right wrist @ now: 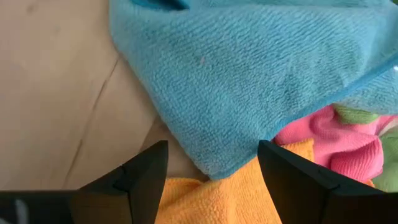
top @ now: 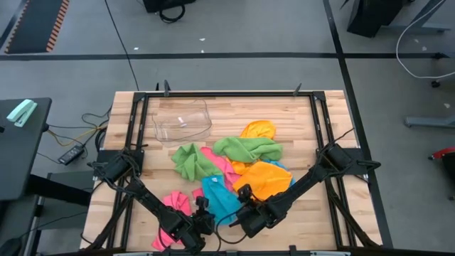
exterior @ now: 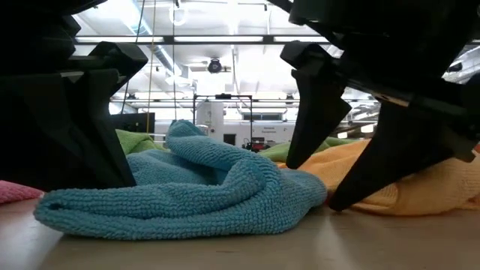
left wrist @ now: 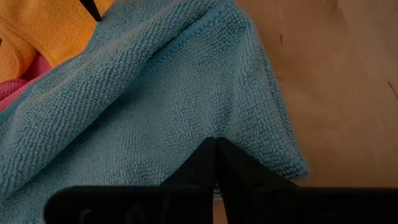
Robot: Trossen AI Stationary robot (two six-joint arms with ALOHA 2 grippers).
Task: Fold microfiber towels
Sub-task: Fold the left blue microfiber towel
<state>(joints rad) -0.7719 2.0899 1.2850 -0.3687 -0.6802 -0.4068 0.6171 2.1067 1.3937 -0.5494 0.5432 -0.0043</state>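
Towels on surface (top: pixel 320 121): two orange (top: pixel 266 179), two green (top: pixel 245 148), two pink (top: pixel 174 203), two blue (top: pixel 220 195). Left claw (left wrist: pixel 216 163) clenched, empty; right claw (right wrist: pixel 211 168) released.

Two arms (top: pixel 149 203) of black jointed links, mounted on black frame rails; each ends in wedge-shaped matte black fingers (right wrist: pixel 298 180).

Left gripper (left wrist: pixel 216 163) hides part of the blue towel (left wrist: pixel 143 112) beneath its tips. Beyond it, orange towel (left wrist: pixel 43 25) and pink towel (left wrist: pixel 12 93) run off frame. Right gripper (right wrist: pixel 211 163) fingers are cropped at the base.
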